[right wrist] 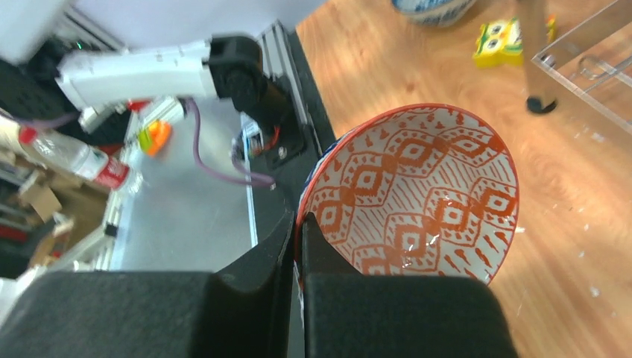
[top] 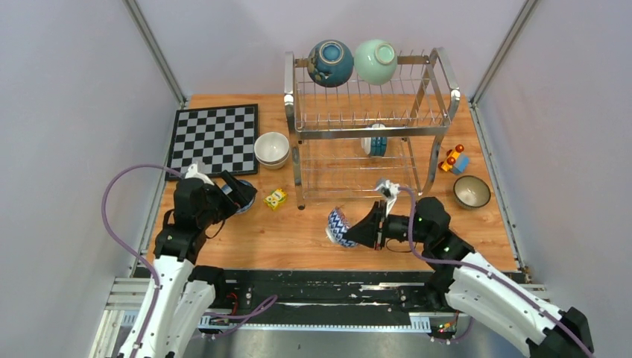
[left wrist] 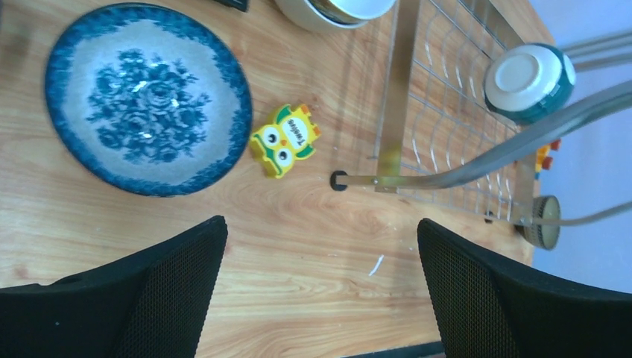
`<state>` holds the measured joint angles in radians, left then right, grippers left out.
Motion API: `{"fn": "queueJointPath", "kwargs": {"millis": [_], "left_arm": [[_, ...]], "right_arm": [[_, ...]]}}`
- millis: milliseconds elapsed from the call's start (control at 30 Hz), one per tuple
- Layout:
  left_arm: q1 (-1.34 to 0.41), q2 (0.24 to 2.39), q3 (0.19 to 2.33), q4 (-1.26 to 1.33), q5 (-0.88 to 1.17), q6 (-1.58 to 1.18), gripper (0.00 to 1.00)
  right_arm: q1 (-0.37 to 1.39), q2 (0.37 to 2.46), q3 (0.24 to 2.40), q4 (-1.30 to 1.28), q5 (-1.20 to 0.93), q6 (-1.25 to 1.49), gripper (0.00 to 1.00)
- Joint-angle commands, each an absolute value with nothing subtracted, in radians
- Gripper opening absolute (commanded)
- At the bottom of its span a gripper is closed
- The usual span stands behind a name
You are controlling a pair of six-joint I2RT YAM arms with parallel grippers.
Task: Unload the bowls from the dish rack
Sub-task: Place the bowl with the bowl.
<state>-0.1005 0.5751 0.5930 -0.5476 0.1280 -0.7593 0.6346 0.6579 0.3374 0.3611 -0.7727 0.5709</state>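
The dish rack (top: 370, 131) stands at the back middle of the table. A dark blue bowl (top: 330, 63) and a mint green bowl (top: 375, 61) rest on its top tier, and a white and blue bowl (top: 375, 140) stands on edge in the lower tier. My right gripper (top: 356, 230) is shut on the rim of a red-patterned bowl (right wrist: 417, 194), holding it tilted above the table in front of the rack. My left gripper (left wrist: 320, 283) is open and empty beside a blue-patterned bowl (left wrist: 147, 97) that sits on the table.
Stacked cream bowls (top: 272, 149) sit left of the rack, and a dark-rimmed bowl (top: 472, 192) sits to its right. A yellow owl block (top: 276, 198) lies by the rack's front left leg (left wrist: 393, 97). A toy car (top: 453, 159) and a chessboard (top: 215, 138) are also on the table.
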Motion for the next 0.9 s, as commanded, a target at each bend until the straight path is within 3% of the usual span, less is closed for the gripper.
{"fn": "queueJointPath", "kwargs": {"millis": [0, 133, 467, 867], "left_arm": [[-0.100, 0.602, 0.572, -0.441, 0.291, -0.743, 1.00], [-0.150, 0.561, 0.605, -0.497, 0.249, -0.651, 1.00], [-0.625, 0.559, 0.690, -0.719, -0.240, -0.647, 0.98], [-0.991, 0.631, 0.706, -0.803, -0.381, -0.820, 0.95]], "right_arm": [[0.822, 0.593, 0.417, -0.007, -0.513, 0.346, 0.00], [0.992, 0.616, 0.472, -0.118, -0.290, 0.256, 0.00], [1.303, 0.890, 0.605, -0.145, 0.126, 0.050, 0.00], [1.488, 1.057, 0.698, -0.178, 0.292, -0.172, 0.00]]}}
